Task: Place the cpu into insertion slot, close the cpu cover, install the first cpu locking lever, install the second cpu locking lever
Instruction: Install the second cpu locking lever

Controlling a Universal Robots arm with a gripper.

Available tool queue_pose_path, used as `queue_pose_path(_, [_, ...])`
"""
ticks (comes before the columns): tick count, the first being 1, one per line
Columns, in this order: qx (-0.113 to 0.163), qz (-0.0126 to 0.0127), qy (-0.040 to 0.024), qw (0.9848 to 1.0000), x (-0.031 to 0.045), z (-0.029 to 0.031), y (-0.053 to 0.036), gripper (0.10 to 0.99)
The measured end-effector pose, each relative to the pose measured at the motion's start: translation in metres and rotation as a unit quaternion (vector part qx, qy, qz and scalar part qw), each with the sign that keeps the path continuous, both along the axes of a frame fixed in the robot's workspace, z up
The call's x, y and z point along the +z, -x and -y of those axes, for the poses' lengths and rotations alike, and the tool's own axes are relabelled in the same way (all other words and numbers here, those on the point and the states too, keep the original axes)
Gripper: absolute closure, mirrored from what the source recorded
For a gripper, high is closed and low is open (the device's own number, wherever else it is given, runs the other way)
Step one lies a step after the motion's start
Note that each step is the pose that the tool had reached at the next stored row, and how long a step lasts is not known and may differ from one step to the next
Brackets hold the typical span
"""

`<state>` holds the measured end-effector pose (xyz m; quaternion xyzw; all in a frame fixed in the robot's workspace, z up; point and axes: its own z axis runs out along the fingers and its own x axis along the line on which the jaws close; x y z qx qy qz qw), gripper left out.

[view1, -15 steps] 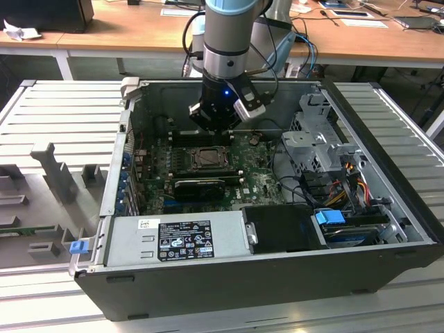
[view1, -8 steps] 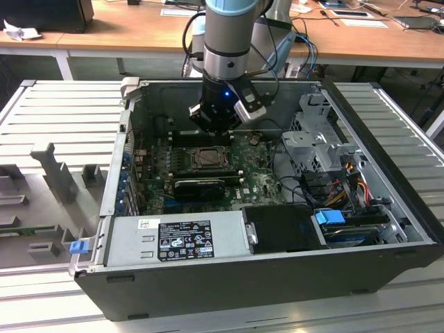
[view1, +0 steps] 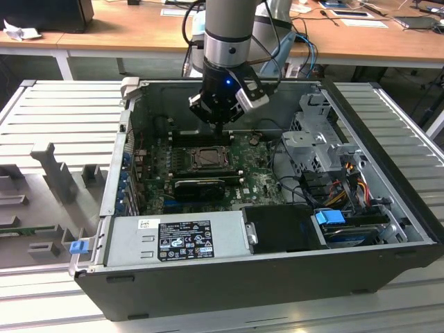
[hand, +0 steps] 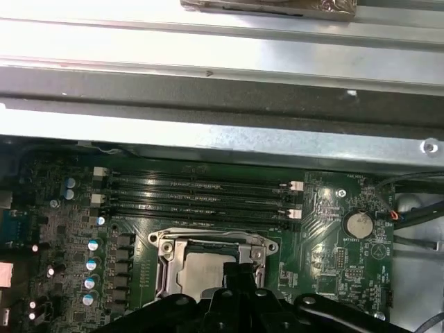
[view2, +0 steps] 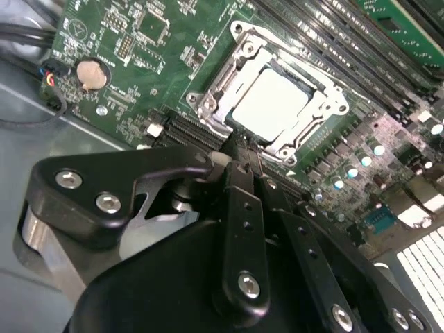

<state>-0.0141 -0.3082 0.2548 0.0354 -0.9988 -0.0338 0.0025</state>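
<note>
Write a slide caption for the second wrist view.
The claw hovers at the edge of the cpu cover, which lies closed over the cpu seated in its socket.

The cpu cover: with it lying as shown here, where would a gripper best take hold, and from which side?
The cpu cover lies flat over the cpu, framing it in the insertion slot. Little stands proud to pinch; probably its raised edge tab nearest the gripper, approached from above, since memory slots crowd the far side.

So the gripper (hand: pixel 239 277) body covers the lower edge of the cpu (hand: pixel 201 272) and cpu cover (hand: pixel 208 243) at the bottom of the first wrist view. In the exterior view the gripper (view1: pixel 222 125) hides the board behind it; levers too small there.
</note>
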Motion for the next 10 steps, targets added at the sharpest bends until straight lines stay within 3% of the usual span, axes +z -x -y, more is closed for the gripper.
queue_pose_path(10, [0.0,-0.0001,-0.0001,1.0,-0.0001,0.0078,0.0001,0.98])
